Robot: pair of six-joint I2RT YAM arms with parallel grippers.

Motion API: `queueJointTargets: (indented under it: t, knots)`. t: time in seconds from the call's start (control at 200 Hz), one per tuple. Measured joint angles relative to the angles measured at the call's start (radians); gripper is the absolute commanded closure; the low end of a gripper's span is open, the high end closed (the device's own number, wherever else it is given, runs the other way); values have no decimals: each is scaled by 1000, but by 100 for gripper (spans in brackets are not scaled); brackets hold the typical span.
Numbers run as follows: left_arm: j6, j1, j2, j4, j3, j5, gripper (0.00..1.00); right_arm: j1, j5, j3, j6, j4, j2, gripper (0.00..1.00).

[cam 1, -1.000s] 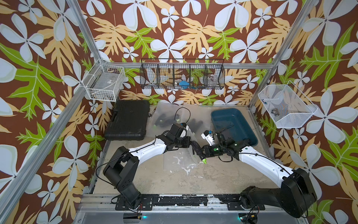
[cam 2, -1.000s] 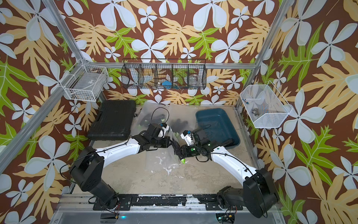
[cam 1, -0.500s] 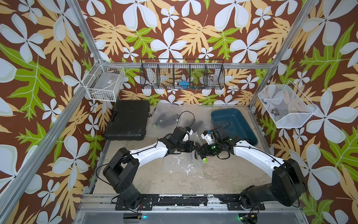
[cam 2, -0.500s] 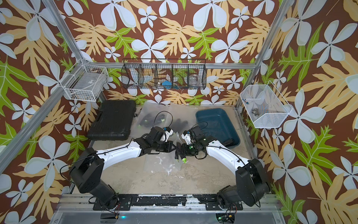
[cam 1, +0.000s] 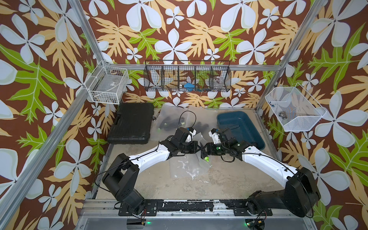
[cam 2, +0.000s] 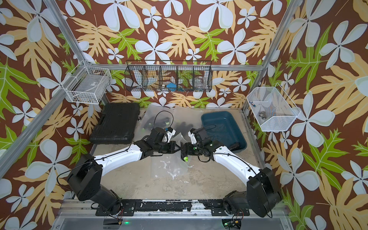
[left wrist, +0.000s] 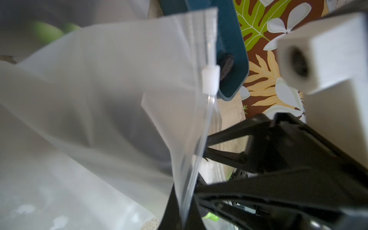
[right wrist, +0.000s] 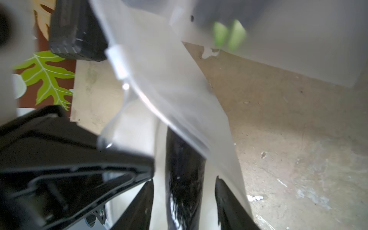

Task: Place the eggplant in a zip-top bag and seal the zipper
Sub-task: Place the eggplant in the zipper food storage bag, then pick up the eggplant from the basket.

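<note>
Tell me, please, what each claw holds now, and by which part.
The left claw pinches the bag by its zipper edge. The right claw stands open around the eggplant, with gaps on both sides, so it seems to hold nothing.

Near the middle of the surface [cam 1: 229, 179], the left gripper [cam 1: 198, 148] and the right gripper [cam 1: 203, 149] were seen tip to tip above a frosted zip-top bag [cam 1: 185, 167]. The eggplant [cam 1: 205, 157], its green stem end turned toward the front, was seen just beneath the two tips, at the bag's lifted edge. A blue tub [cam 1: 241, 127] was set beyond the right gripper, a black case [cam 1: 131, 123] at the back left.
</note>
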Motion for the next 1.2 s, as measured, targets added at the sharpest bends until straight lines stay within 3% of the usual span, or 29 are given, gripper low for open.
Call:
queueJointTargets:
  t: [0.075,0.205,0.34,0.465,0.606,0.686,0.851,1.201]
  knots:
    - [-1,10,0,-1,0,0,100,2,3,16,-12,-5,-23,52]
    - [-1,14,0,0,0,-1,100,0,12,5,-39,-17,-19,79]
    - [-15,14,-2,-1,0,-3,100,11,-11,-29,-39,-10,28,86]
    - [-15,14,-11,-1,2,-3,100,32,-24,-45,-31,7,49,84]
    - [-15,14,-13,-3,1,-11,100,33,-28,-38,-28,23,55,60]
    - [-11,14,-13,0,-8,-24,100,18,-28,-5,-32,22,34,55]
    - [8,16,-11,-6,-27,-56,100,-146,-10,26,-36,19,-52,50]
    - [30,16,-13,0,-41,-59,100,-444,351,-44,25,-58,-13,48]
